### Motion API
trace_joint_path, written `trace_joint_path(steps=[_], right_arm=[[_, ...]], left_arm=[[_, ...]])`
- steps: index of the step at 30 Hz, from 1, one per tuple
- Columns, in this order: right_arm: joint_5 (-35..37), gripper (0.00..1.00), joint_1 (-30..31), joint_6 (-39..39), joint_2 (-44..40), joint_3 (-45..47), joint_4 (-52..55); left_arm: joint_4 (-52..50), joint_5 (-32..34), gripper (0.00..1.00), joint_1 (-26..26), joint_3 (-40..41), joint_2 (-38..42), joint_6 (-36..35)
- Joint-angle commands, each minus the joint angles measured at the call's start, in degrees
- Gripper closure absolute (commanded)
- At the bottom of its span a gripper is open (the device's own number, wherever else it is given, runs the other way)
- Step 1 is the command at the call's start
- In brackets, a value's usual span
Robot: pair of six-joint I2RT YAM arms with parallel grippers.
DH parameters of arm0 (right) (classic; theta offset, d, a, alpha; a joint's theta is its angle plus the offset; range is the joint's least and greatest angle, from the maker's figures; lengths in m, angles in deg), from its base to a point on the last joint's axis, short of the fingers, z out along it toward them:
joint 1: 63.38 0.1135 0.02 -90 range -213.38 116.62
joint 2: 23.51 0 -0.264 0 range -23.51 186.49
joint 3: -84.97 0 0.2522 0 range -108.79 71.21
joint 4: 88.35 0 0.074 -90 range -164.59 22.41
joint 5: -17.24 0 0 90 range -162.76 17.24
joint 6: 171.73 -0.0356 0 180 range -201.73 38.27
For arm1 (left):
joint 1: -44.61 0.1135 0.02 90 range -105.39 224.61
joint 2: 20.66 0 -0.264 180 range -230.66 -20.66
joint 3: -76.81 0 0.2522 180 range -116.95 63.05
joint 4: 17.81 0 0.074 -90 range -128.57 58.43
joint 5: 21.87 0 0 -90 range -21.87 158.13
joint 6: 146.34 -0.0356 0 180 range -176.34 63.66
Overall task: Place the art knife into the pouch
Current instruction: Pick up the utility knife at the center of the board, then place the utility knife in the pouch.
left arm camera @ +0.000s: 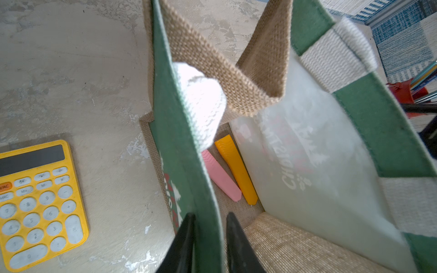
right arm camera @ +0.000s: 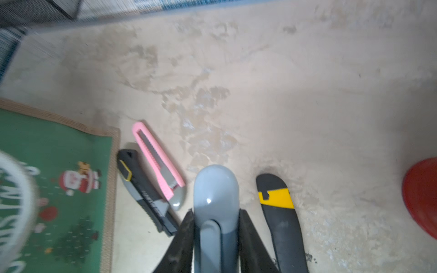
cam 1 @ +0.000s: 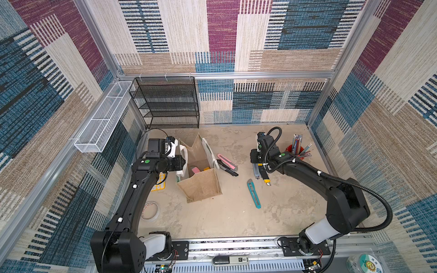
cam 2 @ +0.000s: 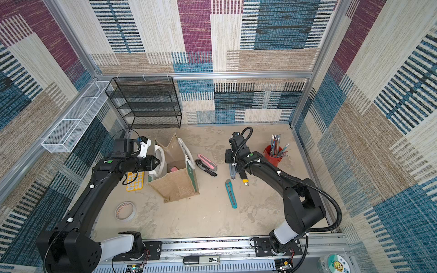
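Observation:
The pouch, a tan jute bag with a green printed face, stands open mid-table. My left gripper is shut on the pouch's green side wall at its rim. A pink knife and a yellow one lie inside on the bottom. My right gripper is shut on a grey art knife, held well above the table to the right of the pouch. A black-and-yellow knife lies beside it.
A pink knife and a black one lie by the pouch's right side. A teal knife lies nearer the front. Around stand a red pen cup, yellow calculator, tape roll and black mesh shelf.

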Motion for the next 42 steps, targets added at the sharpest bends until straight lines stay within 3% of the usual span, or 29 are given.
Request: trace_joint_path(steps=[1,9,21,27,33,36,40,42], right_arm=[[-3.64,0.76,1.07,1.65,0.2,-5.9,-0.07],[-4.73,0.76,9.54,5.81,9.05,-26.67,3.15],[-12.3,0.77,18.96,7.67,25.02,-55.1,7.41],[-14.41,0.77,20.4,7.53,31.51,-61.9,9.21],[-15.86,0.77,20.61,7.22,34.68,-62.84,10.56],[-15.93,0.64,20.61,7.38,35.21,-62.96,11.52],[-15.9,0.2,20.58,8.31,34.24,-62.51,12.29],[-15.06,0.17,20.57,8.82,32.99,-61.68,11.99]], left_arm=[[-0.46,-0.3,0.73,0.02,-0.37,-0.18,-0.57],[-0.42,-0.3,0.73,0.05,-0.2,0.35,-0.57],[-0.4,-1.14,0.73,0.08,-0.11,0.7,-0.4],[-0.46,-0.94,0.73,0.01,-0.13,0.71,-0.48],[-0.44,-0.66,0.73,0.06,-0.04,0.78,-0.57],[-0.44,-0.83,0.73,0.08,-0.11,0.65,-0.57],[-0.39,-0.92,0.73,0.08,-0.11,0.71,-0.53],[-0.46,-0.91,0.73,0.02,-0.15,0.79,-0.49]])
